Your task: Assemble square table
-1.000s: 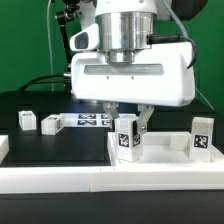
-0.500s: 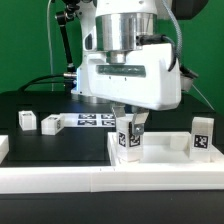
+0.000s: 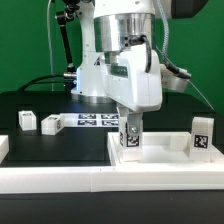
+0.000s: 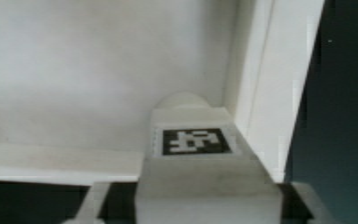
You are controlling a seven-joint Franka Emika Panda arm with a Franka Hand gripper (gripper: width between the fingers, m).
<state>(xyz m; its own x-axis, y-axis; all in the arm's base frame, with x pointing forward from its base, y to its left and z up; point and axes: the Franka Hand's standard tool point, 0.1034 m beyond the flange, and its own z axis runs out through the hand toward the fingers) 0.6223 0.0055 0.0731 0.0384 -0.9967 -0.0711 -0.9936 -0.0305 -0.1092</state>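
The white plastic square slab with a raised rim lies flat on the black bench directly beneath the gripper. It forms a shallow tray, and inside it one short white block leg stands upright, with a black-and-white tag on its face. The gripper is pinching this leg near its upper end, jaws closed against its sides. In the wrist view the held leg reaches away from the gripper toward the slab's floor, close beside a rim wall. Whether its far end touches the floor cannot be told. Well away from the gripper, toward the exterior view's left, one loose leg and another loose leg lie on their sides on the bench outside the slab. A fourth leg stands toward the exterior view's right of the gripper, inside the rim. The marker board lies behind the gripper. The long white border rail runs in front.
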